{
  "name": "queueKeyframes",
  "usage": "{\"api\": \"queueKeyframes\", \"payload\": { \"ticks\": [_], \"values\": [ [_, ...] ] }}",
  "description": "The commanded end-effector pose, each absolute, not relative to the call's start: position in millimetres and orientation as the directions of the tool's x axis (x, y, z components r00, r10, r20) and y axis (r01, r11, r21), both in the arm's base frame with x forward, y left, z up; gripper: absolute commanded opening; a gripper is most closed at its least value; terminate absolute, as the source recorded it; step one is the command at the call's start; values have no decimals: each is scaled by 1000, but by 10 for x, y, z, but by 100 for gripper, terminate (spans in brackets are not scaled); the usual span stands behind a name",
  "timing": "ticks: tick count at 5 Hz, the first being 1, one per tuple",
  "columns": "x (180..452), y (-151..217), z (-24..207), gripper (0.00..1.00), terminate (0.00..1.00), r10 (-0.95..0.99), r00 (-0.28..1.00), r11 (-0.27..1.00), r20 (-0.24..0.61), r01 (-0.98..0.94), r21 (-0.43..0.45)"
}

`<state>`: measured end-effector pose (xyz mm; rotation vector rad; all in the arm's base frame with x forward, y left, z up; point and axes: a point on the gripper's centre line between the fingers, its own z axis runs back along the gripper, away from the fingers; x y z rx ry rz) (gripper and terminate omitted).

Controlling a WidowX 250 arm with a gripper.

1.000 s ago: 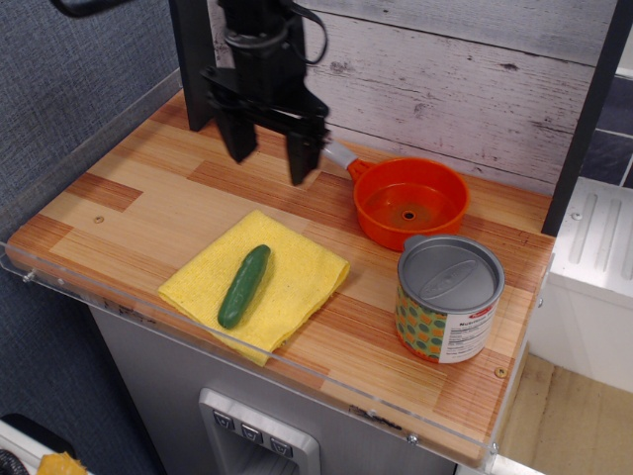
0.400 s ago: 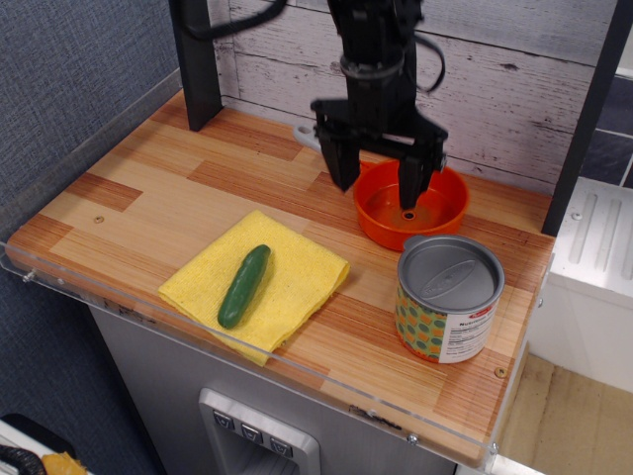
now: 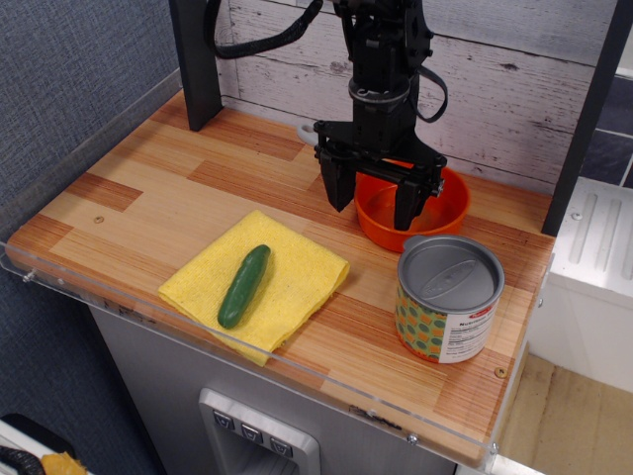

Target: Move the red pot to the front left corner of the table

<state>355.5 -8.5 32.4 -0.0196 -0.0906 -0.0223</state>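
Red pot [image 3: 427, 210] at rear right of table [image 3: 148, 188], just behind tin can [image 3: 449, 298]. Yellow cloth [image 3: 259, 281] front-center w/ cucumber [image 3: 244, 285] on top. Gripper [image 3: 374, 206] spread wide, straddling pot's left rim, gripping nothing.

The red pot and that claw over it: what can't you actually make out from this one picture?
- Red pot: the gripper covers its left rim, most of the handle and the base inside.
- Gripper: open, one finger outside the pot's left side, the other over its inside; whether either touches the pot cannot be told.
- Can: label print too small to read.
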Motion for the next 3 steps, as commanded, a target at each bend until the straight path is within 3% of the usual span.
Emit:
{"api": "queueKeyframes", "payload": {
  "ticks": [1,2,3],
  "values": [
    [3624,-10,304,100,0,8,993,999,115,-4,-38],
    [3651,35,275,0,0,28,993,999,114,-26,-19],
    [3631,68,296,0,0,64,989,998,130,-66,11]
  ]
}}
